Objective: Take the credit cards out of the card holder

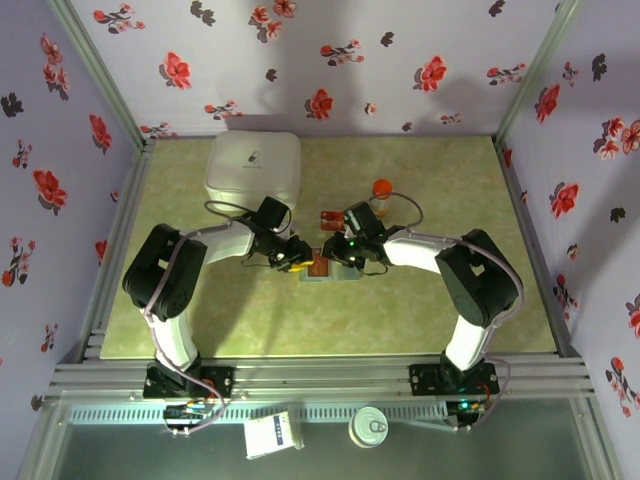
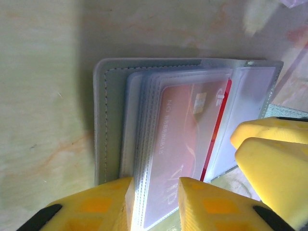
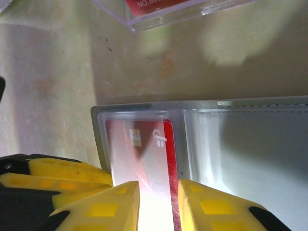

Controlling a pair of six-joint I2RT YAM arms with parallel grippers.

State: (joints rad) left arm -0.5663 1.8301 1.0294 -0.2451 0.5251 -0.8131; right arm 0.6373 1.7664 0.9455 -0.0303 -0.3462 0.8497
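both jaws meet over the open card holder

the card holder (image 1: 325,270) lies open and flat near the middle of the worktop (image 1: 250,320), and both arms reach in to it from either side. the left gripper (image 1: 292,257) comes to its left end and the right gripper (image 1: 349,262) to its right end, their tips near each other.

in the left wrist view, the grey stitched cover of the card holder (image 2: 108,120) carries a fanned stack of clear sleeves, and a red credit card (image 2: 185,130) sits inside one of them. the left gripper (image 2: 154,204) has its jaws narrow, with the edge of the sleeve stack in the gap. it cannot be told whether they pinch it. a yellow finger of the other arm shows at the right.

in the right wrist view, the red credit card (image 3: 144,149) is in the sleeve at the left end of the holder (image 3: 250,159), beside a bare blue-grey panel. the right gripper (image 3: 159,204) also has narrow jaws, the card's lower part between them under glare. a grip cannot be told.

behind the holder lies a clear case (image 1: 328,217) holding another red card, with an orange-capped bottle (image 1: 381,190) to its right. a white rounded box (image 1: 253,168) stands at the back left.
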